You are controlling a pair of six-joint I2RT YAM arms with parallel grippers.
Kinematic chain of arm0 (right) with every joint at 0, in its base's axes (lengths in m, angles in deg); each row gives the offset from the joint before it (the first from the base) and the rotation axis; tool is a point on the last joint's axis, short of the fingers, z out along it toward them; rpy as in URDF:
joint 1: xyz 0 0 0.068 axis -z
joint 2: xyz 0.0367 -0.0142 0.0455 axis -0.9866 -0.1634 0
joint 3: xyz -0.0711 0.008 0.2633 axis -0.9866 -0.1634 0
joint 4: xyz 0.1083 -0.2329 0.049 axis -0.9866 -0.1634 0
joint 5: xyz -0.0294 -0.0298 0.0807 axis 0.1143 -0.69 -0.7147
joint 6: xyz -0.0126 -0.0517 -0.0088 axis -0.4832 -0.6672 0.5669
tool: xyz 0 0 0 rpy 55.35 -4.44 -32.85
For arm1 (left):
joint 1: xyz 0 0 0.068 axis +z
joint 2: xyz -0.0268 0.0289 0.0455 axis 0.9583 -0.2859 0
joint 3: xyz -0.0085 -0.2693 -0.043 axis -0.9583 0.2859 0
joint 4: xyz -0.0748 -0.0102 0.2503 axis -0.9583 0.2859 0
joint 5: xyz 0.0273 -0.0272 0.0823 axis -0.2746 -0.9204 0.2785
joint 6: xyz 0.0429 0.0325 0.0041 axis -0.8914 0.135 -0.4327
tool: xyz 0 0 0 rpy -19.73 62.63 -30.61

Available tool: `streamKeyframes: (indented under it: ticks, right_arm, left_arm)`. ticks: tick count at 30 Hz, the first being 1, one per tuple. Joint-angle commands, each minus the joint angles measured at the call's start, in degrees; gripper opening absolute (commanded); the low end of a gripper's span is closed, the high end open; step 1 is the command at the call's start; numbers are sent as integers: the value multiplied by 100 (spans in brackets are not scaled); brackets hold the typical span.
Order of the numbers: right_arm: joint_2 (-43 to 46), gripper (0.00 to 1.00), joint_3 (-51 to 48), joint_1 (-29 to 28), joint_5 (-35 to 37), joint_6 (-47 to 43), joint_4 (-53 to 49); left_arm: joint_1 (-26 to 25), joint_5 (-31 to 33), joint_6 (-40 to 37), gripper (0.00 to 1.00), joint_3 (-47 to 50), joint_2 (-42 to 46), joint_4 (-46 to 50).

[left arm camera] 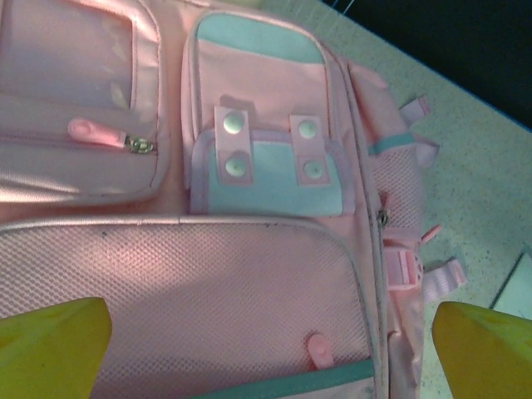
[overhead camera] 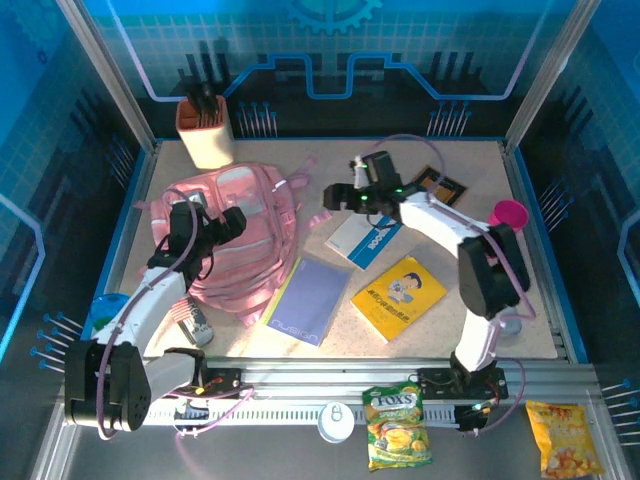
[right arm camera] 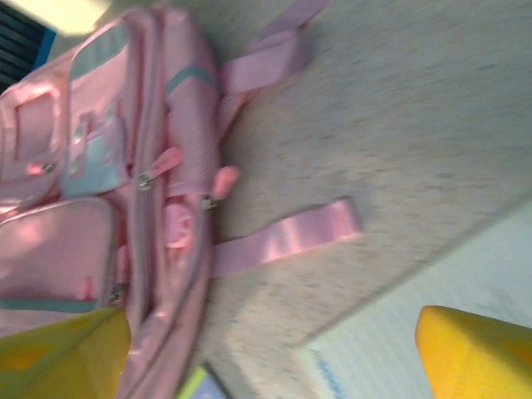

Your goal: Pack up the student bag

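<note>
The student bag [overhead camera: 245, 215] is a big pink backpack lying flat on the left half of the table, front pockets up. My left gripper [overhead camera: 222, 225] hovers over its mesh front pocket [left arm camera: 191, 291], and the yellow fingers [left arm camera: 50, 345] stand wide apart with nothing between them. My right gripper [overhead camera: 340, 198] is just right of the bag [right arm camera: 100, 191], above bare table, a loose pink strap [right arm camera: 291, 237] and the corner of a white-and-blue book [right arm camera: 399, 341]. It is open and empty too.
The white-and-blue book [overhead camera: 362, 240], a purple notebook [overhead camera: 305, 300] and a yellow book [overhead camera: 400, 297] lie right of the bag. A pencil holder [overhead camera: 205, 130] stands at the back left, a pink cup [overhead camera: 508, 213] at the right. Two snack packs [overhead camera: 397, 425] lie at the near rail.
</note>
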Motion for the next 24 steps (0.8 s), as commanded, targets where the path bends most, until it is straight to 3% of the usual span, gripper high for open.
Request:
streamKeyframes:
  ticks: [1, 6, 11, 21, 24]
  right_arm:
    - [-706, 86, 702, -283, -342, 564, 68]
    - [-1832, 78, 1910, -558, -313, 703, 87]
    - [-2768, 69, 3071, -652, -25, 299, -311]
    - [-3859, 62, 4392, -718, 23, -231, -867]
    - [-4065, 54, 4601, -737, -33, -204, -933]
  left_arm:
    - [-39, -126, 52, 99, -177, 34, 331]
    - [-35, -179, 50, 99, -135, 94, 424]
    - [-37, -337, 52, 99, -100, 124, 541]
    - [-38, -603, 252, 99, -131, 361, 986]
    - [-39, -667, 322, 99, -122, 381, 1021]
